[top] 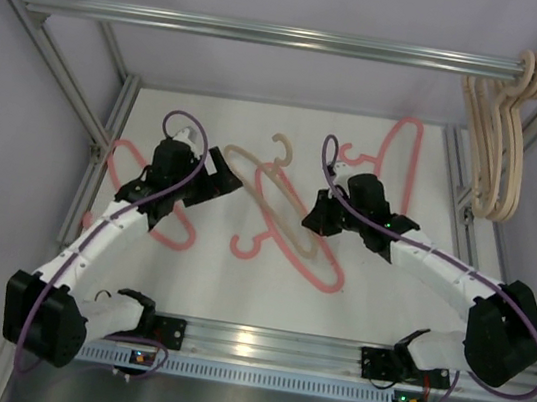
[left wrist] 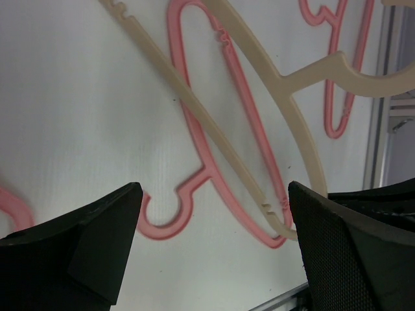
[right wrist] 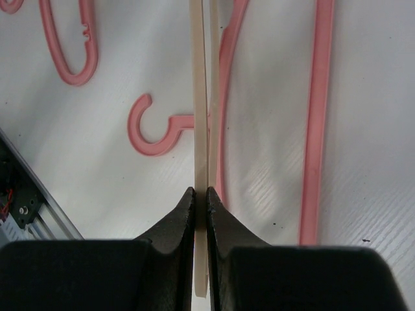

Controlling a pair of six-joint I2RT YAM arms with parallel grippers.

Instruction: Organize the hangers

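Inside right hand (right wrist: 201,194), beige hanger (right wrist: 199,97), pinched

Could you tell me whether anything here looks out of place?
Yes: one beige hanger is held up over a pink hanger on the table, while the other beige hangers hang together on the rail.

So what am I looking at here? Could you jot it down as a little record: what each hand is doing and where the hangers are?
left hand: open, holding nothing, over the table
right hand: shut on the beige hanger
rail: hung beige hangers bunched at its right end
table: several pink hangers lying loose, one beneath the beige hanger
not yet done: the pink ones are not on the rail
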